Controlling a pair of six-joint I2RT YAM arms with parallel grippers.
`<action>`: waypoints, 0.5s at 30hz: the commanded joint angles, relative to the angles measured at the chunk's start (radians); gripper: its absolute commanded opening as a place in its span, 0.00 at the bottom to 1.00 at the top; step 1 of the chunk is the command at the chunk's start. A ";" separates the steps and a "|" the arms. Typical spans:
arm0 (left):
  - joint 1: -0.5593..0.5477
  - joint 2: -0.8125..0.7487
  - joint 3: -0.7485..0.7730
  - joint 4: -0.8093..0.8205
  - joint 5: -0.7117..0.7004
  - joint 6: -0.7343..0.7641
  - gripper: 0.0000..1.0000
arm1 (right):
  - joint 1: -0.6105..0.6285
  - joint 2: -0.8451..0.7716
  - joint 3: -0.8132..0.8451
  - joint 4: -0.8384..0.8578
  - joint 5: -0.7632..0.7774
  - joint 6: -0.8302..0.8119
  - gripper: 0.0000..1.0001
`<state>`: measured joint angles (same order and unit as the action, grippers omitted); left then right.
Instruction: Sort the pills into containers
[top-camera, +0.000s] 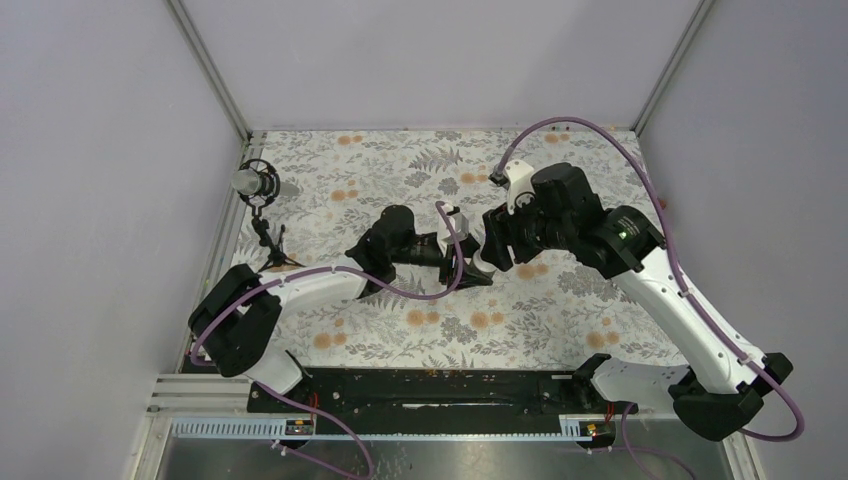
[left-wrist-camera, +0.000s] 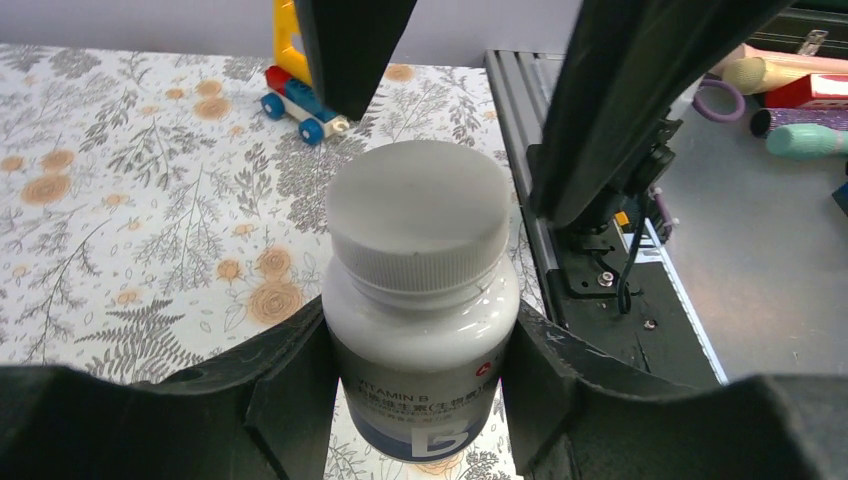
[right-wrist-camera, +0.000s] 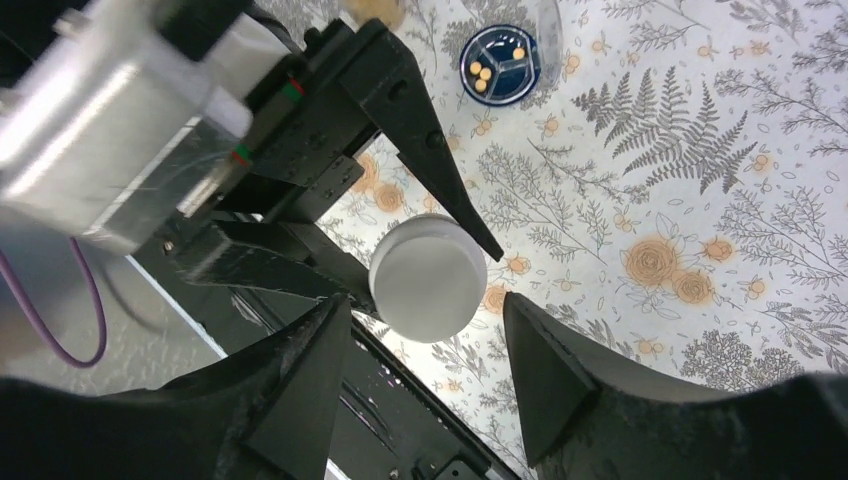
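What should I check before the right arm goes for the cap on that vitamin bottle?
1. Left fingers clamped on the bottle body: ok.
2. White cap seated on the bottle: ok.
3. Right fingers open, one on either side of the cap: ok.
4. Right fingers touching the cap: cannot tell.
5. Orange pills resting in the dark round dish: ok.

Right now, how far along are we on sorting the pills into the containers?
Little looks done: a few orange pills lie in a dark divided dish on the table. In hand: the left tool clamps the white-capped bottle, its cap still on, and the right tool hangs open over that cap. Left: uncapping and all the sorting into bottles.
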<state>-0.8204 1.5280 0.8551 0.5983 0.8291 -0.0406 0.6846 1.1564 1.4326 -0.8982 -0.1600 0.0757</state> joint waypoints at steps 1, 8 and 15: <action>0.006 -0.048 0.002 0.095 0.107 0.016 0.00 | 0.005 0.021 0.032 -0.049 -0.059 -0.100 0.66; 0.007 -0.048 0.012 0.086 0.113 0.014 0.00 | 0.004 0.060 0.026 -0.027 -0.083 -0.096 0.55; 0.011 -0.048 0.022 0.096 0.069 -0.020 0.00 | 0.004 0.084 -0.017 0.043 -0.058 0.004 0.35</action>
<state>-0.8097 1.5204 0.8551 0.5926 0.8883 -0.0425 0.6849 1.2255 1.4326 -0.9192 -0.2287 0.0238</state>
